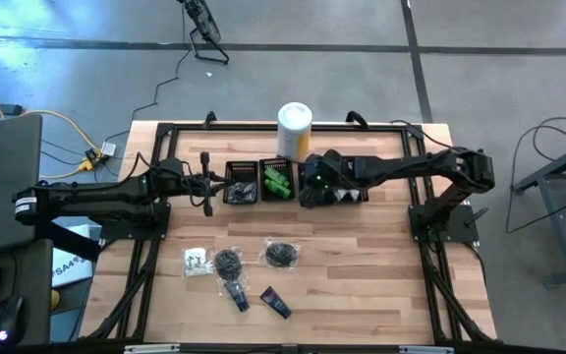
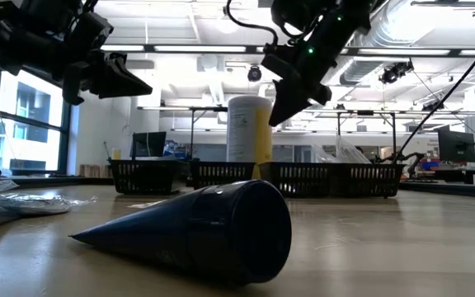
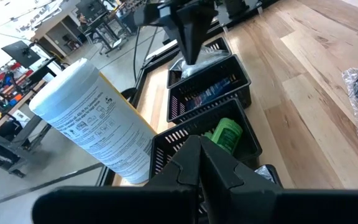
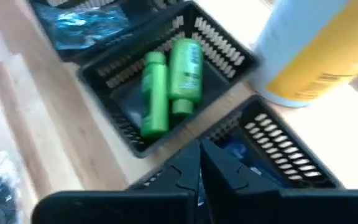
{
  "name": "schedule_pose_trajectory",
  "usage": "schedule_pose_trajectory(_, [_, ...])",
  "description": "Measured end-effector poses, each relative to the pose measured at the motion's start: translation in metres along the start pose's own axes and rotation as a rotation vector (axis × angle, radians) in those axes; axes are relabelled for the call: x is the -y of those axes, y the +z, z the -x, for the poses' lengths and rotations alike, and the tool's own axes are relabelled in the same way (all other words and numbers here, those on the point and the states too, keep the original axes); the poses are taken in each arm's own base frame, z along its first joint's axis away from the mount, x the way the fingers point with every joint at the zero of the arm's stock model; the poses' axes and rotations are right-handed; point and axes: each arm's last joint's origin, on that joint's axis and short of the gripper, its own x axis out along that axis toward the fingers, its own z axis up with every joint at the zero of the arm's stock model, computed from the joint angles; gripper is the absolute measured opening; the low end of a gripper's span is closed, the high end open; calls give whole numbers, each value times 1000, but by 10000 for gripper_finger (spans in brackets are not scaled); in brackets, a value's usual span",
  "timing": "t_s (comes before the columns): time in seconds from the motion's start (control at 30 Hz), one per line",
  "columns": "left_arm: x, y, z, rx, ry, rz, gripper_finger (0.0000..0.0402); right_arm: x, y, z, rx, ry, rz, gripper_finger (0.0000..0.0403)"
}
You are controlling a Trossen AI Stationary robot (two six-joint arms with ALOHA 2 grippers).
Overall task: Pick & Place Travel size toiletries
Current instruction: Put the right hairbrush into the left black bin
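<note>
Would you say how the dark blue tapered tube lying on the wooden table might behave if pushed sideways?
The dark blue tapered tube lies on its side and looks round at its cap end, so it would probably roll, curving toward its flat tip. It looks small, so likely light.

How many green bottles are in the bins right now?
2: green bottles and lie side by side in one black mesh bin, beside the canister. More may be hidden.

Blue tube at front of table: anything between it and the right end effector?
Yes, a bagged black bundle. The right end effector is shut above the bins; the blue tube lies on open wood nearer the front edge. The bagged black bundle sits roughly along that line, low on the table.
</note>
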Motion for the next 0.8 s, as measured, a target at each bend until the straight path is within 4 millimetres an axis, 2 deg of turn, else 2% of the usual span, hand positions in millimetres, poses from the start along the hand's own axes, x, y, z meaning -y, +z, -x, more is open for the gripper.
schedule_pose_trajectory(0.2, [0, 0, 0, 0, 0, -2, 0, -4, -6, 9, 56, 45, 54, 3])
schedule_pose_trajectory(0.3, [0, 0, 0, 0, 0, -3, 0, 2, -15, 18, 61, 80, 60, 2])
schedule_pose_trajectory(0.5, [0, -1, 0, -6, -4, -2, 0, 10, -33, 43, 107, 274, 23, 2])
schedule_pose_trajectory(0.6, [0, -1, 0, -7, -4, -2, 0, 15, -42, 53, 174, 291, 26, 2])
schedule_pose_trajectory(0.8, [0, -1, 0, -7, -5, 3, 0, 25, -48, 78, 300, 326, 65, 2])
